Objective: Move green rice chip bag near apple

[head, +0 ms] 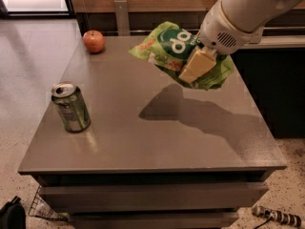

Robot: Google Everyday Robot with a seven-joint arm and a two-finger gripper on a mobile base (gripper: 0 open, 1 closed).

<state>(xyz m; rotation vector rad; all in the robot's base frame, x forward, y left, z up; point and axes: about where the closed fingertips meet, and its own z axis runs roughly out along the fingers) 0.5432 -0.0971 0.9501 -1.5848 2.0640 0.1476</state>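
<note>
Holding bag [172, 44] aloft, hand [196, 66] over tbl [143, 144] mid

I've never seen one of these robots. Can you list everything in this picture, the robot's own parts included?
table: one, grey-brown, centre
apple: one, red, table's far left corner
can: one, green, upright and opened, table's left side
chip bag: one, light green, held in the air over the table's far right part
cord: one, striped, floor at lower right
arm: one, white, upper right
gripper: one, upper right of centre, fingers shut on the chip bag
</note>
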